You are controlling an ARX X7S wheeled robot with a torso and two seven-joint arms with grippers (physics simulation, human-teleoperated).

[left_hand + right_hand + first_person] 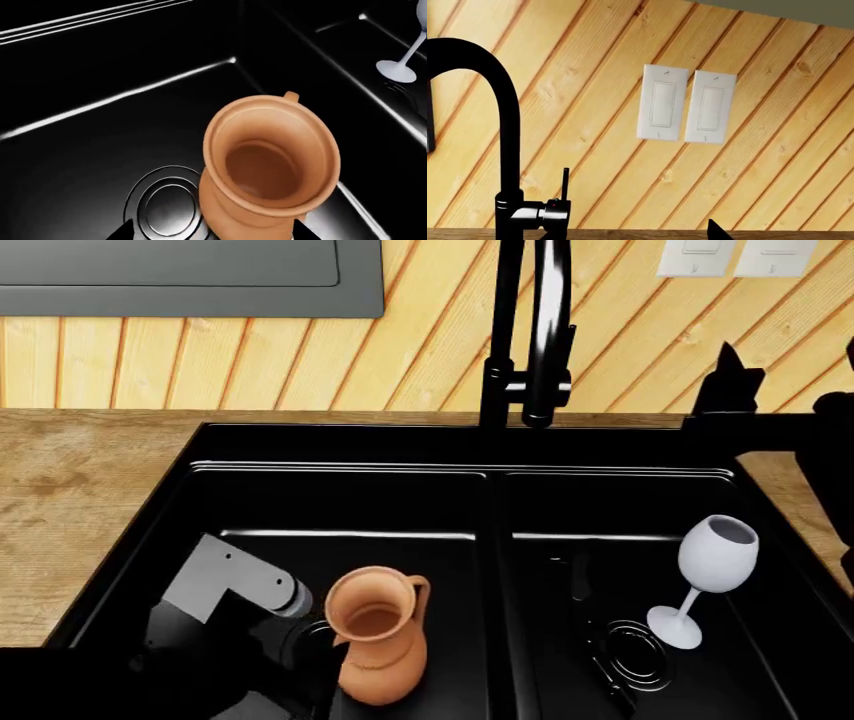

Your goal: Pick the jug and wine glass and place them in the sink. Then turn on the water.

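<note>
The left tool [314, 660] sits low in the left basin of the sink [334, 455], right against the jug [378, 635]. In the left wrist view two dark fingertips [123, 231] show on either side of the jug's belly, but whether they are clenched on it or merely flank it cannot be told.

The jug stands upright on the basin floor beside the round drain [167, 206], its long axis vertical and its flared mouth facing up. Its loop handle points toward the centre divider.

The wine glass [707, 575] is in the right basin, near that basin's drain. Its foot rests on the floor and the stem stands upright, so the bowl opens upward.

The right tool [727, 390] is raised at the back right of the sink, near the faucet [527, 330]. The right wrist view faces the wooden wall, the faucet's arch and two white switch plates [686, 104]; two dark fingertips appear there, wide apart, so the tool is open.
</note>
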